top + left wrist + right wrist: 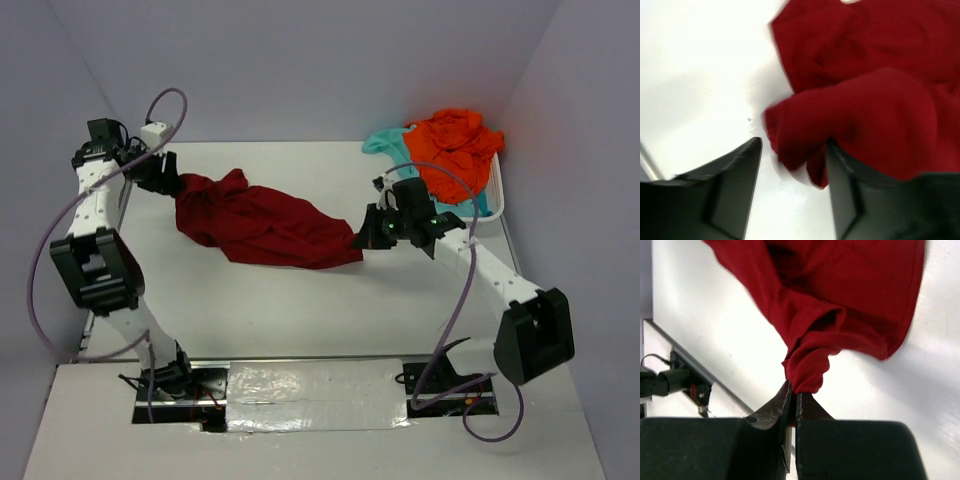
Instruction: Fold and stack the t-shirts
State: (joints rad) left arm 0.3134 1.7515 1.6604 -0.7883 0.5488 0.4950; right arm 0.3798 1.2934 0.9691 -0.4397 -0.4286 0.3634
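Note:
A dark red t-shirt (262,226) lies crumpled across the middle of the table, stretched between both arms. My left gripper (792,165) stands open at its left end; a fold of the red cloth (860,115) hangs between the parted fingers (735,175) without being pinched. My right gripper (794,395) is shut on a bunched corner of the red t-shirt (807,367) at its right end (365,238). An orange t-shirt (455,145) and a mint-aqua t-shirt (385,143) are heaped in the basket at the back right.
A white mesh basket (497,190) sits in the back right corner against the wall. Grey walls enclose the table on three sides. A taped strip (320,385) runs between the two arm bases at the near edge.

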